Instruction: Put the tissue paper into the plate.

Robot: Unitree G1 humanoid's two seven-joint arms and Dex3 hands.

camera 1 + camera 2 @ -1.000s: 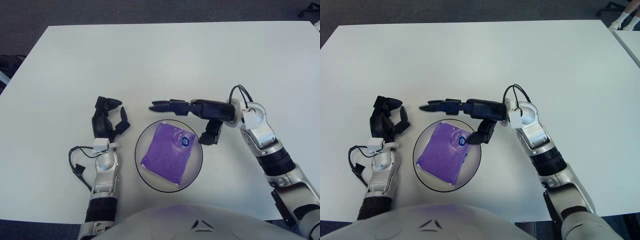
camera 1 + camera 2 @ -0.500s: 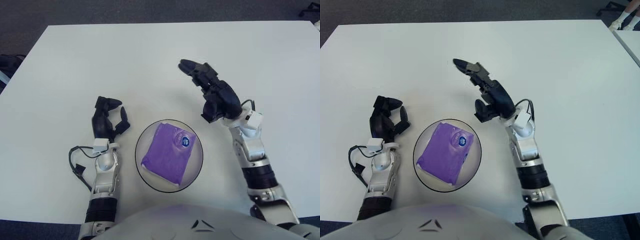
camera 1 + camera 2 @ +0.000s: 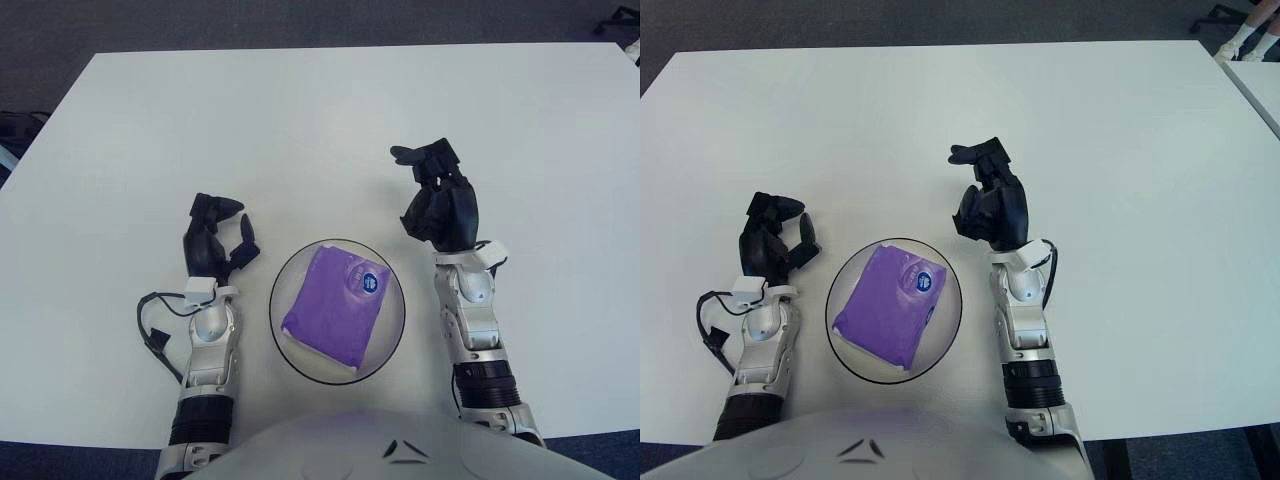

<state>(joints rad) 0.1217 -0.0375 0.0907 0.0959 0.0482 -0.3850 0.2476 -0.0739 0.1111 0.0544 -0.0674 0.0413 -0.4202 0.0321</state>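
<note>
Both hands are black and three-fingered; behind the fingers of the left hand and right hand sit white wrist blocks, silver forearms, black cables.

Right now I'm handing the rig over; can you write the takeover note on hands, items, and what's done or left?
Left hand: beside the plate, on its left, fingers loosely curled, holding nothing.
Right hand: beside the plate, on its right, fingers relaxed, holding nothing.
Tissue pack: purple, lying flat inside the plate, near the table's front edge.
Done: tissue is in the plate.
Left: nothing visible.
</note>
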